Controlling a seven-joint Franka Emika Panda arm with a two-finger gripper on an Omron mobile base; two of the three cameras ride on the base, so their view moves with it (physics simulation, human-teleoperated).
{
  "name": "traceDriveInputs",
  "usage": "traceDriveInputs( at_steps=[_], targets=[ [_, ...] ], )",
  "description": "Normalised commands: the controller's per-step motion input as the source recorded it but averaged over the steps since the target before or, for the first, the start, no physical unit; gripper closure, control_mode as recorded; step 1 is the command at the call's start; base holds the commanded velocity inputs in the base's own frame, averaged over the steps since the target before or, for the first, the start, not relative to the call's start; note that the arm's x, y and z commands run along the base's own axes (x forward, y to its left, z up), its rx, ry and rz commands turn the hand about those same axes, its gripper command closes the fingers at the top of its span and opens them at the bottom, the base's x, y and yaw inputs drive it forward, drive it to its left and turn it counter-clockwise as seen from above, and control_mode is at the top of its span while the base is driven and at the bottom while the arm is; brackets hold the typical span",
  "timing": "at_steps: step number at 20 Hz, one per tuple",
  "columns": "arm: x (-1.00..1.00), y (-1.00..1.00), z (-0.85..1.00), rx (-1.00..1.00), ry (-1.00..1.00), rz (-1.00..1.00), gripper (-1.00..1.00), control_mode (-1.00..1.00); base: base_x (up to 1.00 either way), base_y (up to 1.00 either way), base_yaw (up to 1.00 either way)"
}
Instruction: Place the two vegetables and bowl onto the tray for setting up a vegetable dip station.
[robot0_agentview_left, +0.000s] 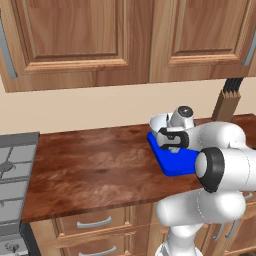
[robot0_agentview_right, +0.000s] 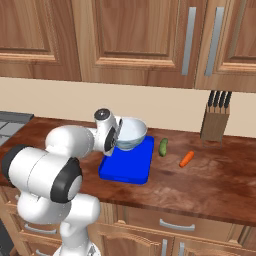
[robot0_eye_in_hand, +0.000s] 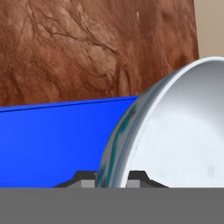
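We see a dark wooden counter (robot0_agentview_right: 210, 175) running under the cabinets; on it lies the blue tray (robot0_agentview_right: 127, 167); just right of the tray, apart from it, lies the green piece (robot0_agentview_right: 163, 147); further right lies the orange piece (robot0_agentview_right: 186, 159); a knife block (robot0_agentview_right: 216, 123) stands at the back, near the wall.

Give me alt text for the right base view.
The gripper holds the bowl by its rim over the back of the blue tray on a wooden counter. A green vegetable and a carrot lie right of the tray.
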Motion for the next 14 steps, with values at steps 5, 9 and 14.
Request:
traceDriveInputs(
  at_steps=[5,9,14],
  targets=[
    [0.07,0.0,-0.09,0.03,0.0,0.0,1.0,-1.0,0.0,0.0,0.0],
    [0.05,0.0,-0.09,0.0,0.0,0.0,1.0,-1.0,0.0,0.0,0.0],
    [0.03,0.0,-0.11,0.0,0.0,0.0,1.0,-1.0,0.0,0.0,0.0]
  ],
)
